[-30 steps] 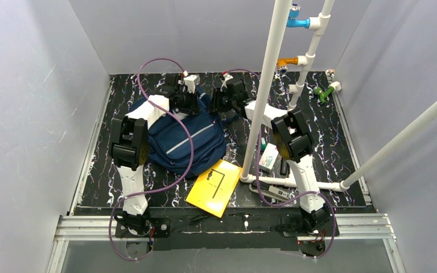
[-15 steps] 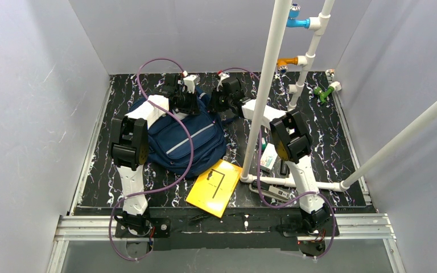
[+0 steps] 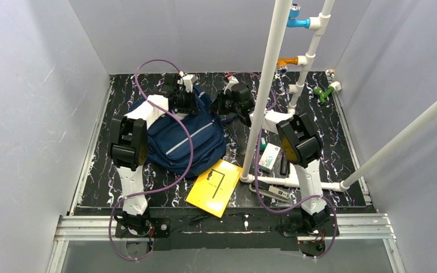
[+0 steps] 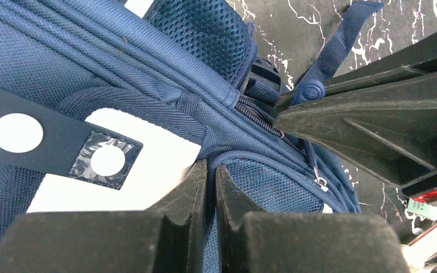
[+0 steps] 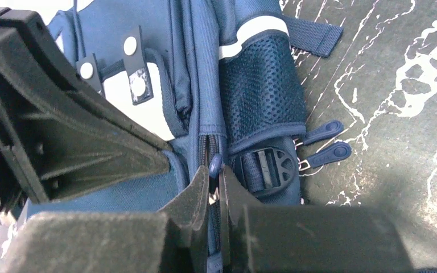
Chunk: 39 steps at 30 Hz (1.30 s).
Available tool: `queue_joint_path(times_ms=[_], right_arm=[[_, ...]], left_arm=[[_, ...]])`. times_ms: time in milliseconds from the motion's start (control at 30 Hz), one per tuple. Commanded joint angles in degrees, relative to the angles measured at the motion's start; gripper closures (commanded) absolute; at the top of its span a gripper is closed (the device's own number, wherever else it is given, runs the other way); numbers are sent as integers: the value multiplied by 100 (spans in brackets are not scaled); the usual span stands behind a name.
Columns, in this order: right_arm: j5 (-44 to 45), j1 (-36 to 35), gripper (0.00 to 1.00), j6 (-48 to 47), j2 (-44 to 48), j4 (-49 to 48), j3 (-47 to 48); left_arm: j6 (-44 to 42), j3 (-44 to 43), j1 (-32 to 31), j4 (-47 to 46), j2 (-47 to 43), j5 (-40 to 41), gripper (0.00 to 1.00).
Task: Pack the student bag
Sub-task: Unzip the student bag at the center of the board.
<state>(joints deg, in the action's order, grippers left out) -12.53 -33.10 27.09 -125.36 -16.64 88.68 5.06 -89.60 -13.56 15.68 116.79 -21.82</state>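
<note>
Right wrist view: the right gripper [image 5: 213,173] clenches the zipper pull [image 5: 215,164] of the student bag [image 5: 202,68] while the left gripper [image 4: 210,170] pinches its fabric, likely bracing it for unzipping.

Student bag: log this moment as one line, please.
student bag: lying front up | left gripper: shut on bag fabric by zip | right gripper: shut on zipper pull | yellow book: outside bag

top external: high at the near side, looking down, far | wrist views: very close – angled down | shared: zipper end of the student bag [image 3: 182,136]
</note>
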Motion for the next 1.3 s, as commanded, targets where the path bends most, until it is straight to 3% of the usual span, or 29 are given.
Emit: queue_joint_path(times_ms=[0,233,600,800,1000,1133,1233,1267], right_arm=[[-708,277,99,854,481,-2094,-866],[-924,394,99,1352,772,-3411,-2046],[-1408,868,99,2460,1266,-3792,-3046],[-1689,843,99,3070,1476,-4679,-3838],[-1911,1007,99,2034,1764,-3508,-3895],[-2301,981,99,1563,1677,-3215,-3677],[-2592,928,99,371,1489,-1614,-2733],[-2507,905,99,6,1439,-1146,-2463]], left_arm=[[164,115,425,763,-56,1103,100],[659,60,666,616,-23,906,100],[791,619,800,-276,-495,403,100],[1475,739,974,-721,-562,172,100],[1543,541,1057,-701,-543,-234,100],[1264,581,1054,-548,-658,-708,100],[945,594,1049,-201,-817,-952,100],[841,625,1030,-124,-903,-978,95]])
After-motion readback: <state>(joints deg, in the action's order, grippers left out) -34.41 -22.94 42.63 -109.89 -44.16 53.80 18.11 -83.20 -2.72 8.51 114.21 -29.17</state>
